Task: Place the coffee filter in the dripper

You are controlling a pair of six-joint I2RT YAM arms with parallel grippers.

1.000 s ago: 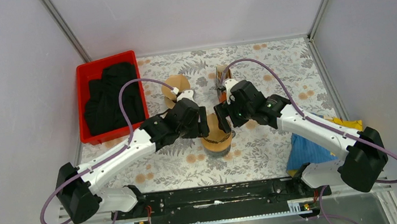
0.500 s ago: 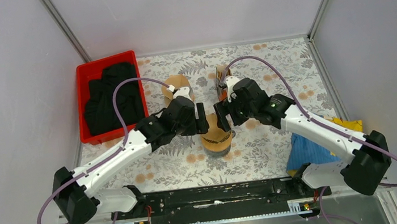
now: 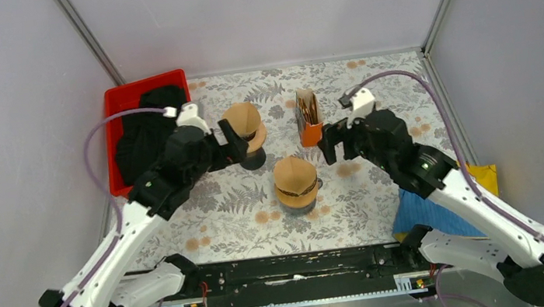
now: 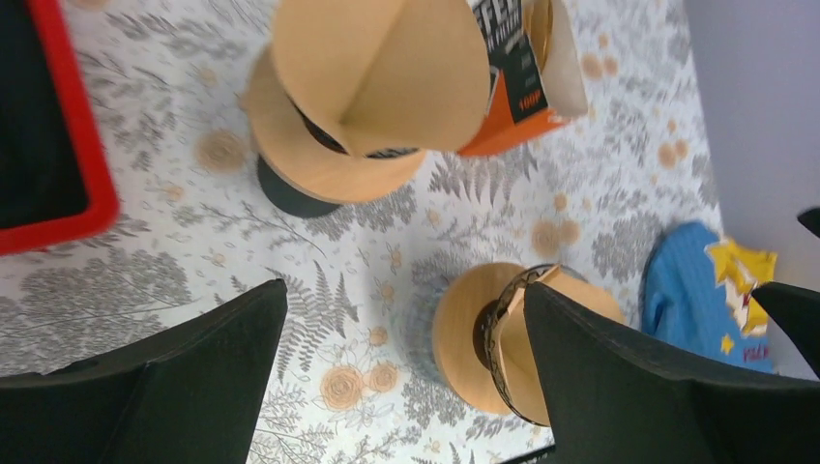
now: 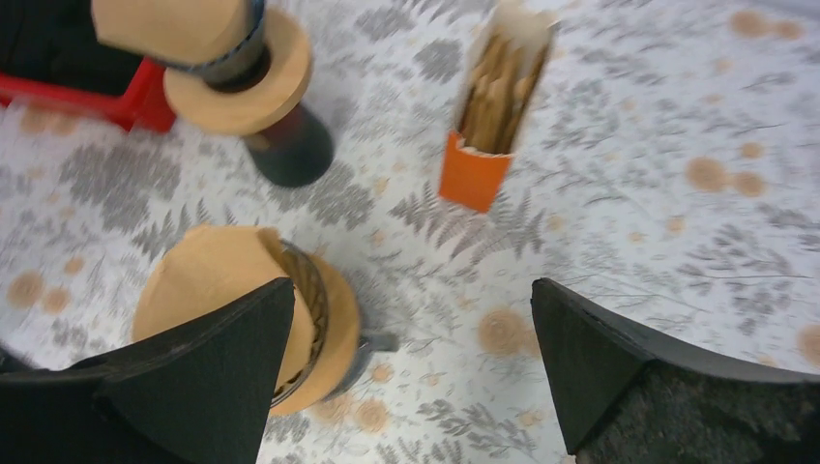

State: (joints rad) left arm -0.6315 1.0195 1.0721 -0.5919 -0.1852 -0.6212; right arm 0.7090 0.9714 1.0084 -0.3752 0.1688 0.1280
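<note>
Both claws wide open, nothing held. Left claw (image 4: pixel 401 300) hangs near the far dripper (image 4: pixel 319 169) and isn't gripping it. Right claw (image 5: pixel 411 290) hangs off to the right of the near dripper (image 3: pixel 295 196), beside the orange filter box (image 5: pixel 474 179), touching nothing. The coffee filter (image 5: pixel 215 275) is in the near dripper at mid-table, so I judge the placement basically done. The far dripper carries a second filter (image 4: pixel 387 68) of its own. The concern is seating: in the right wrist view the cone stands proud of the metal rim and leans to one side, with part of the rim exposed. I can't tell if the tip has bottomed out. Risks as I see them: (1) folded paper is springy, so an unseated cone could relax, ride up and tip out over the low side. (2) If I go back in to press it, open fingers this wide could catch the paper edge and drag it out or crease it. (3) A sideways nudge on the collar could shift or topple the dripper, which looks tall and narrow-based. (4) The left claw sits close to the far dripper, so a careless swing there could clip it or its filter. The red bin (image 3: pixel 143 83) is out of the way.
</note>
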